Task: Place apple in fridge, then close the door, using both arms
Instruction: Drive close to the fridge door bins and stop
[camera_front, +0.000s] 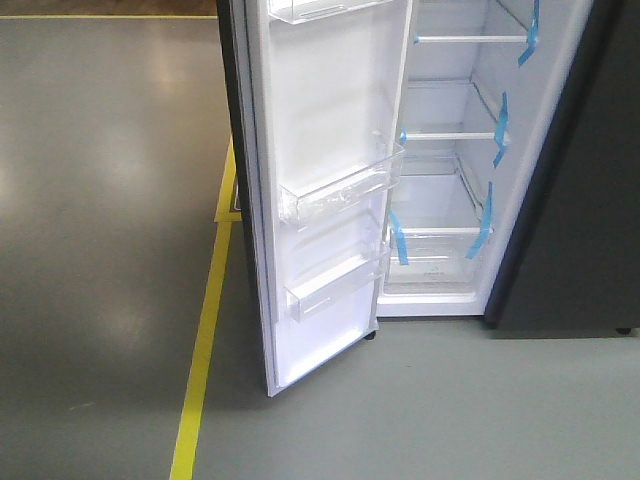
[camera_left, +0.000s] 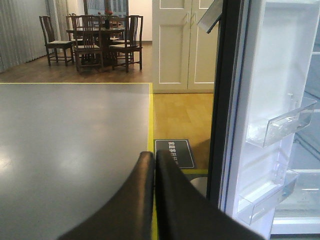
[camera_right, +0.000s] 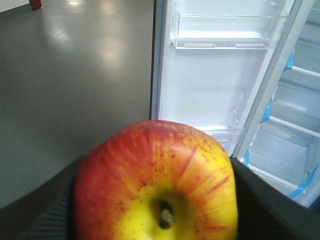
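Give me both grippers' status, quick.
Left gripper: jaws shut, holding nothing.
Right gripper: jaws shut on the apple.

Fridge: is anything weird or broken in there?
Nothing looks broken or spilled. The odd bit is the blue tape stuck across the glass shelves inside the fridge, with strips slanting at the shelf edges. The shelves in view are bare, and the door stands wide open.
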